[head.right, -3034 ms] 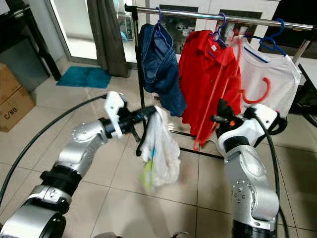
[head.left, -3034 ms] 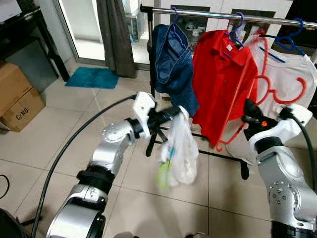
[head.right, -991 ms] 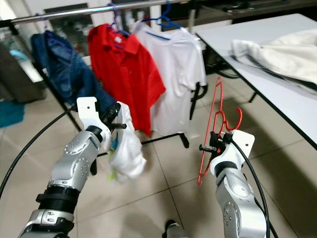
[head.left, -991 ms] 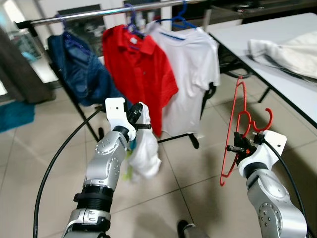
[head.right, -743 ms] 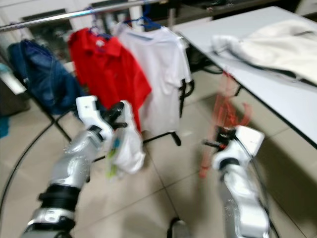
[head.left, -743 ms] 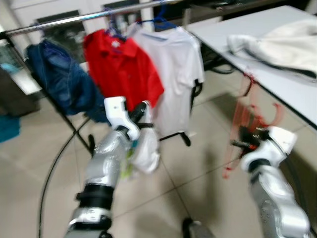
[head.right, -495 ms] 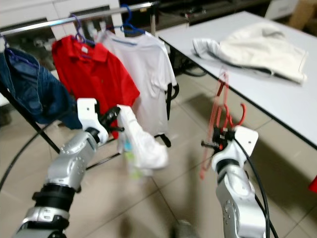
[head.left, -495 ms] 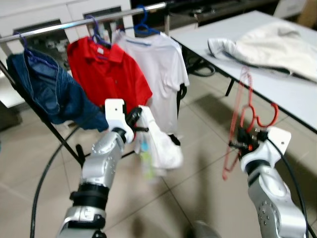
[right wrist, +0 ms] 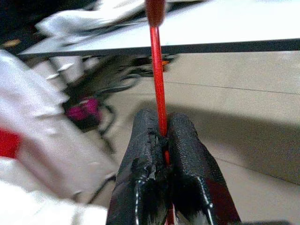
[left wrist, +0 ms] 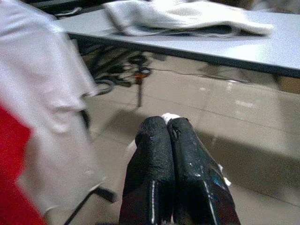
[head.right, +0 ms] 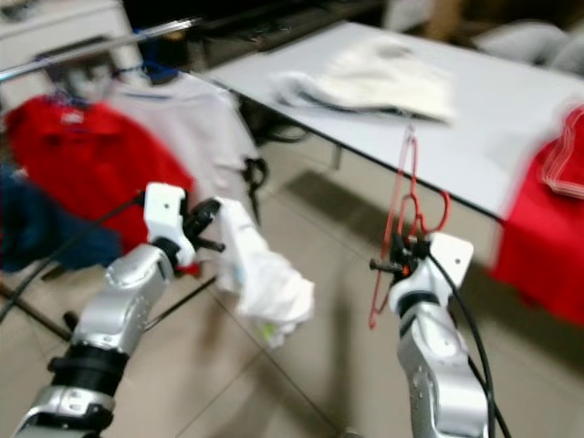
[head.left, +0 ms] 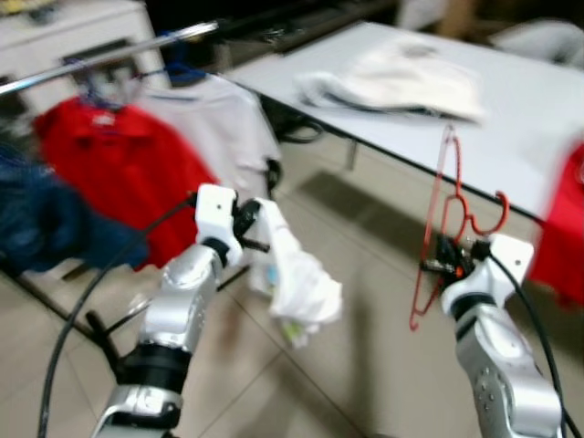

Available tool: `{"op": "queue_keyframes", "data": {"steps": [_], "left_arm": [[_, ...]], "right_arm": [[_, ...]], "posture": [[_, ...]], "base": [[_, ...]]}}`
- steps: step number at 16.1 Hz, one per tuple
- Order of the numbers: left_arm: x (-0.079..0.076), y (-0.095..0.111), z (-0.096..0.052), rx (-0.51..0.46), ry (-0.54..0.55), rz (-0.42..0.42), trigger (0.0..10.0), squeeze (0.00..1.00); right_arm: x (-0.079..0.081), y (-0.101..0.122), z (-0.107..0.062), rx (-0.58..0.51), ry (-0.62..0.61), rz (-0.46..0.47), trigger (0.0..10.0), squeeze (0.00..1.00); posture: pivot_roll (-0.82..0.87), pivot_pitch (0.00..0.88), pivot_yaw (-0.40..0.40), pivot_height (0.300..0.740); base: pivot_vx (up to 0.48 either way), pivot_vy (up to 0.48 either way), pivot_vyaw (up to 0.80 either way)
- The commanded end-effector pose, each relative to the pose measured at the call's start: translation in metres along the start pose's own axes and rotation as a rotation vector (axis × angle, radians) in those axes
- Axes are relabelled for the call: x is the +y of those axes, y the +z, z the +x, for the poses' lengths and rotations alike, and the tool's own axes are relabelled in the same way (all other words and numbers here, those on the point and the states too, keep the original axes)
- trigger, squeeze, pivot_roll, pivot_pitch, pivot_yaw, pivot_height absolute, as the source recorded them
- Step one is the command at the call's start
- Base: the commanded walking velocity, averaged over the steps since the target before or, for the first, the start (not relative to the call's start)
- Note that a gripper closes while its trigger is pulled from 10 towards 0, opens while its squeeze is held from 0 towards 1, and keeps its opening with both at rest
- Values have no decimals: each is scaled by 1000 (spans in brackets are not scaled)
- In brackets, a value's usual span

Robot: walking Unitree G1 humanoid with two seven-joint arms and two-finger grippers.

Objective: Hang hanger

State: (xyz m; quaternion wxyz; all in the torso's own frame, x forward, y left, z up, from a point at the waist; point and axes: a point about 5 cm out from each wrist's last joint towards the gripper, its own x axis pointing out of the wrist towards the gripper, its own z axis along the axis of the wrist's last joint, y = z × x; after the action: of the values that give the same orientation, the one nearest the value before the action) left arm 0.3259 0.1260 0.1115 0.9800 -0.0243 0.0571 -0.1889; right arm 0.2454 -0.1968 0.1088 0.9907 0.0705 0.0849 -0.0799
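The thin red plastic hanger (head.left: 452, 228) stands upright, its curved hook above the fingers, clenched in the right gripper (right wrist: 161, 140). The left gripper (left wrist: 168, 129) is pinched on a crumpled white cloth (head.left: 297, 278) that dangles above the floor.

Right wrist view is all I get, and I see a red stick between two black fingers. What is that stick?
Observer: It is part of a red hanger, pinched by the right tool and standing upright above it.
Operator: Is my other arm holding something too?
Observer: Yes, the left tool is shut on a white garment that dangles below it.
Operator: Where is the rail with the clothes?
Observer: It is off to the robot's left, with a red shirt and a white shirt hanging on it.
Operator: And what is on the table?
Observer: A crumpled pale cloth lies on the white table.
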Motion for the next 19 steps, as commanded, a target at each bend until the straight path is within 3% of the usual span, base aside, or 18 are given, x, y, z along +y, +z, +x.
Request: {"op": "queue_keyframes", "data": {"steps": [1, 4, 10, 14, 19], "left_arm": [[2, 10, 1, -37, -3, 23, 10000, 0], [3, 13, 0, -56, -16, 43, 10000, 0], [1, 13, -1, -54, -23, 74, 10000, 0], [3, 14, -1, -56, -21, 67, 10000, 0], [5, 14, -1, -53, -10, 68, 10000, 0]], "right_arm": [[0, 5, 1, -18, -15, 9, 10000, 0], [-2, 3, 0, -17, -41, 1, 10000, 0], [-4, -2, -3, -1, -53, 9, 10000, 0], [-6, -2, -2, -20, -121, -54, 10000, 0], [-4, 0, -2, -20, -91, -32, 10000, 0]], "posture": [[-13, 0, 95, 740], [-14, 0, 102, 740], [-9, 0, 102, 740], [-11, 0, 98, 740], [-11, 0, 96, 740]], "base": [[0, 0, -800], [0, 280, -788], [0, 431, 0], [0, 449, 0], [0, 447, -698]]}}
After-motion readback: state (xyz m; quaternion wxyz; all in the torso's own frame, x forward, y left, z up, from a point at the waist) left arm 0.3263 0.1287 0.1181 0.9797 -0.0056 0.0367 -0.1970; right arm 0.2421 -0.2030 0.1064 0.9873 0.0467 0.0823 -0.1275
